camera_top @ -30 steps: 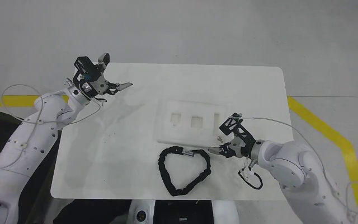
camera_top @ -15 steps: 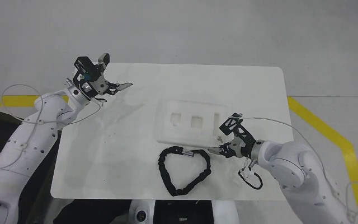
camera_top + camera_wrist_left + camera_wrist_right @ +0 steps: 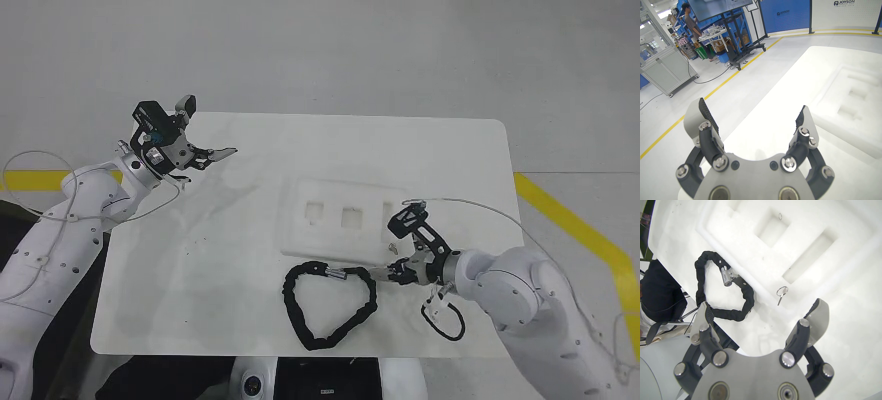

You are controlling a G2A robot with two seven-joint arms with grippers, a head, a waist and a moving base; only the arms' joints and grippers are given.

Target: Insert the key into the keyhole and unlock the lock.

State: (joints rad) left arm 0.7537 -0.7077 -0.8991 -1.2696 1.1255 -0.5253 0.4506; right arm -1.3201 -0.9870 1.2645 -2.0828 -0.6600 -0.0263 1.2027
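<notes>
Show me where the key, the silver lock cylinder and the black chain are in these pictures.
key (image 3: 780,300), right wrist view, on its blade, below the ring.
silver lock cylinder (image 3: 725,276), right wrist view, on the middle of its barrel.
black chain (image 3: 699,285), right wrist view, on the fabric sleeve of one long side.

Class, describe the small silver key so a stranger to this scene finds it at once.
On the white table, find the white foam tray with rectangular recesses. On its flat border facing the black sleeved chain lock lies the small silver key; unlike the lock's silver cylinder, it lies loose with a ring at its head.
</notes>
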